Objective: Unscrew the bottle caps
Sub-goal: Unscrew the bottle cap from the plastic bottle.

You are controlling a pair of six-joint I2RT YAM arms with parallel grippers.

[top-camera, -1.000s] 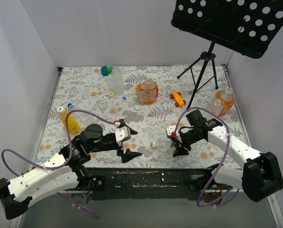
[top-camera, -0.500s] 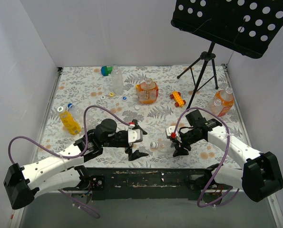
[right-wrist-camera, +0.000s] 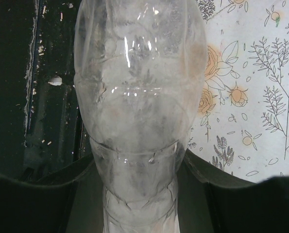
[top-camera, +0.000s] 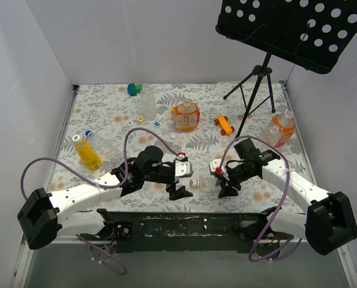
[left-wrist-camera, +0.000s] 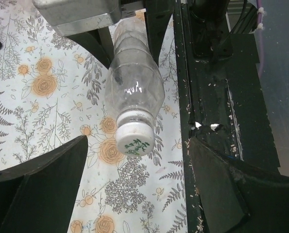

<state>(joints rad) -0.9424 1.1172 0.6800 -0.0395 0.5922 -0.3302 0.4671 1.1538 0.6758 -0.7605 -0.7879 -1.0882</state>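
A small clear bottle (top-camera: 207, 183) lies sideways just above the table's near edge, its white cap (top-camera: 194, 182) pointing left. My right gripper (top-camera: 220, 182) is shut on the bottle's body; in the right wrist view the bottle (right-wrist-camera: 139, 97) fills the gap in the gripper (right-wrist-camera: 139, 194). My left gripper (top-camera: 189, 180) is open and faces the cap. In the left wrist view the cap (left-wrist-camera: 133, 141) with green print sits at the mouth of the gripper (left-wrist-camera: 134, 194), level with the tips of both fingers (left-wrist-camera: 42, 184), touching neither.
An orange squat bottle (top-camera: 185, 116), a tall clear bottle (top-camera: 147, 101) and another orange bottle (top-camera: 280, 130) stand further back. A yellow bottle (top-camera: 88, 153) stands at the left. A toy car (top-camera: 224, 125), a green-blue block (top-camera: 134, 89), loose caps (top-camera: 157, 125) and a music-stand tripod (top-camera: 256, 90) are also there.
My left arm has swung right, bringing its open gripper up to the bottle's cap, and the jaws have narrowed a little. The right arm and the bottle have not moved.
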